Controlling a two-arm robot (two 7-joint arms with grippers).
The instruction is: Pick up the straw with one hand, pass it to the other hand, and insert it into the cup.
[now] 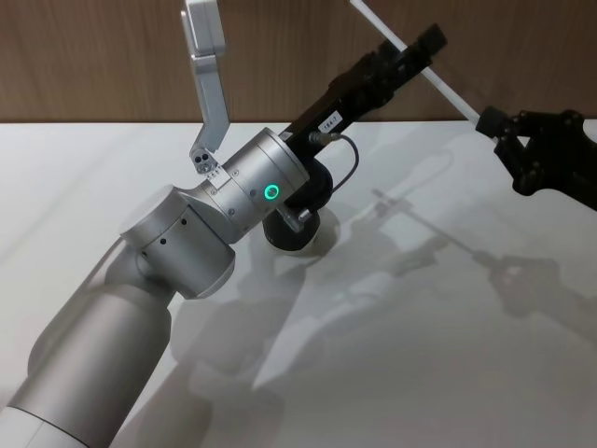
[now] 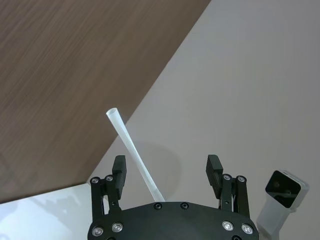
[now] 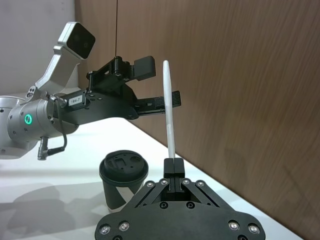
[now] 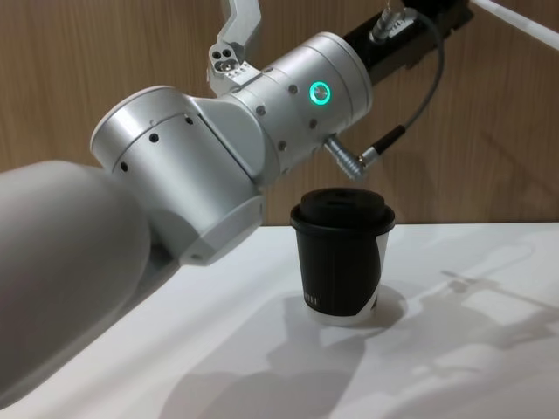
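Robot lab test bench, bare white table (image 1: 438,373), wood-panelled wall (image 1: 93,56) behind

Head looks down, chest looks across; both share the cup (image 4: 341,262)

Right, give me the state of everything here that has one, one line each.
straw: in the air, gripped at one end, not in the cup.
right gripper: shut on the straw.
left gripper: open, fingers either side of the straw, not touching it.
cup: upright, lidded, nothing inserted.
ring light: lit green on the left arm.
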